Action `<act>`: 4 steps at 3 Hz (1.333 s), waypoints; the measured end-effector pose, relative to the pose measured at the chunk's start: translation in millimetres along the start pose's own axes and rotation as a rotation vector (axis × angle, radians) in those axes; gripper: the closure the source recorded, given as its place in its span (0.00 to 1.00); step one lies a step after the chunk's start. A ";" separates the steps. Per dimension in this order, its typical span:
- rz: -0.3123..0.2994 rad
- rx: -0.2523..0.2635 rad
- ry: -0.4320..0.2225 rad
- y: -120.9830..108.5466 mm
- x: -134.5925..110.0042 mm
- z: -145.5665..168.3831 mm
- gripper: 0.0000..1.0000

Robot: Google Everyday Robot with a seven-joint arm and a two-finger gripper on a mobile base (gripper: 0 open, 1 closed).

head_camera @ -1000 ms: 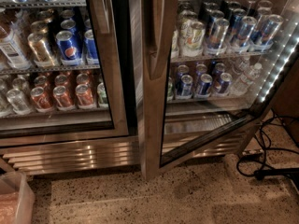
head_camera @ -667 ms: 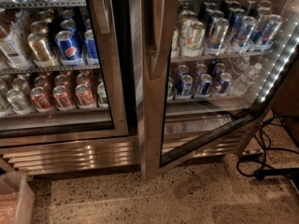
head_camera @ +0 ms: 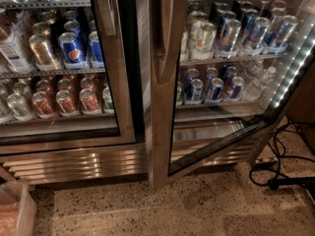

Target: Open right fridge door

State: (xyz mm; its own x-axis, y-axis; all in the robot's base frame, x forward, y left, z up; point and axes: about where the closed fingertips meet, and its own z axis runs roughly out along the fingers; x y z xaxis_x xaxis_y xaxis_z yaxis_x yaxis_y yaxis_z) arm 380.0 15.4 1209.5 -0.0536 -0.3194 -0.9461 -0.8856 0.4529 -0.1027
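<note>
The right fridge door [head_camera: 160,132] is a glass pane in a wide steel frame. It stands swung out toward the camera, its bottom edge running diagonally back to the hinge at the lower right. Its long steel handle [head_camera: 165,33] runs down the frame's upper part. Through and past the pane I see shelves of cans [head_camera: 231,33] and small bottles. The left door [head_camera: 123,82] is shut, fronting blue Pepsi and orange cans. The gripper is not in view.
A clear plastic bin [head_camera: 15,210] sits on the speckled floor at the bottom left. Black cables [head_camera: 283,166] lie on the floor at the right. A lit LED strip [head_camera: 291,68] runs down the fridge's right inner wall.
</note>
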 end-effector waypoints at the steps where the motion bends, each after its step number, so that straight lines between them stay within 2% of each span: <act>1: 0.000 0.000 0.000 0.0 0.0 0.0 0.00; 4: 0.000 0.000 0.000 0.0 0.0 0.0 0.00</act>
State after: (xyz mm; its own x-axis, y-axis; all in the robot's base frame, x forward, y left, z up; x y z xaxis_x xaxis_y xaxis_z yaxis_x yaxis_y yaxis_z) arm 380.0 15.4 1209.5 -0.0536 -0.3194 -0.9461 -0.8856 0.4529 -0.1027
